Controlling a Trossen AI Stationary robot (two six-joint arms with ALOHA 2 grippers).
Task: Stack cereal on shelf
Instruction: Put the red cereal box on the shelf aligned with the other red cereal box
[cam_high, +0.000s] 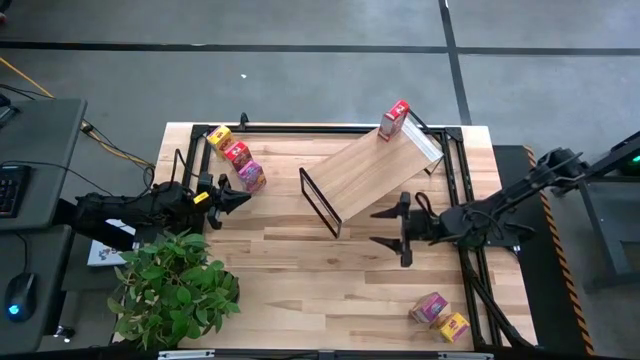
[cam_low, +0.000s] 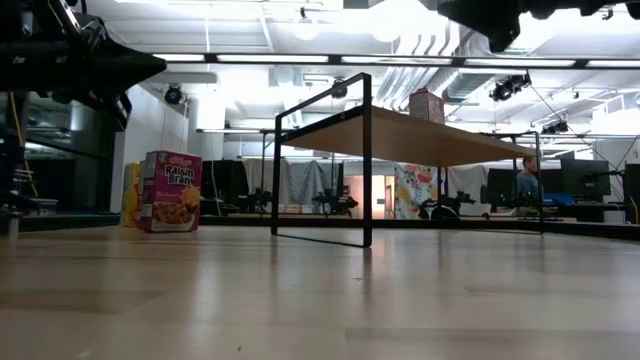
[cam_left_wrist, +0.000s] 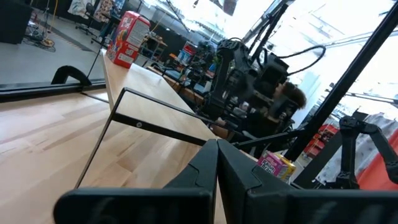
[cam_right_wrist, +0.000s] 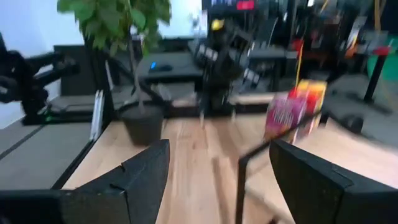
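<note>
High view: bare plank tabletop lies open at six o'clock of the slanted light-wood shelf, whose twelve-o'clock end carries one red cardboard cereal box. Left gripper, fingers clenched on nothing, sits at nine o'clock; right gripper, fingers released, empty, at five.

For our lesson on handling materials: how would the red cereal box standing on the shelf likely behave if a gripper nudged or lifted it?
The red cereal box stands upright on a narrow base at the far end of the shelf, so a nudge would probably tip it. It looks like small, thin cardboard, so likely light and easily dented by a hard squeeze. Its flat faces should not roll.
</note>
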